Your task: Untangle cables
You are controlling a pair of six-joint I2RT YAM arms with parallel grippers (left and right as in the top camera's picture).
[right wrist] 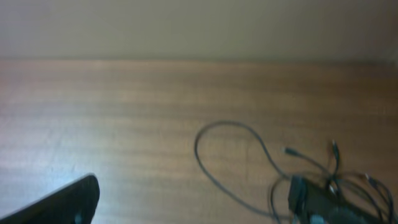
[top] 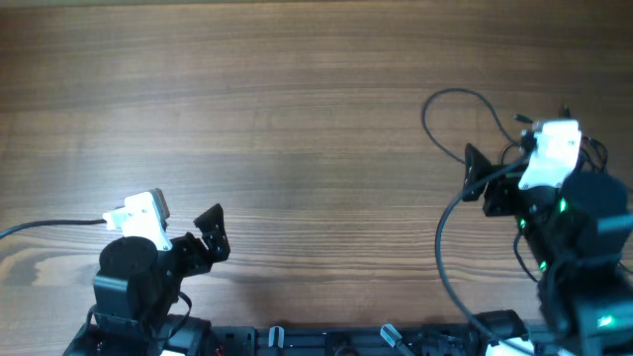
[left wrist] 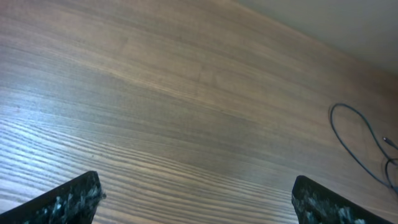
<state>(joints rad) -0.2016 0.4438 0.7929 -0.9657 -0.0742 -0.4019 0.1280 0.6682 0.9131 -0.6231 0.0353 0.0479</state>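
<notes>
Left hand (left wrist: 196, 186) spread wide; tangle of cables (right wrist: 334, 183) shows plainly only from right wrist.

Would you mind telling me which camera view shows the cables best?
The right wrist view: the cables show their open loop and several plug ends, though blurred. Overhead shows the loop, but the right arm covers the rest. The left wrist view catches only part at its right edge.

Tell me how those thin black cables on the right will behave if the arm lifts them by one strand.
Likely floppy: the cables lie in loose curves, so a lifted strand should sag. Probably very light, being so thin. The plug ends sit bunched among crossing loops, so the rest may drag along across the table.
</notes>
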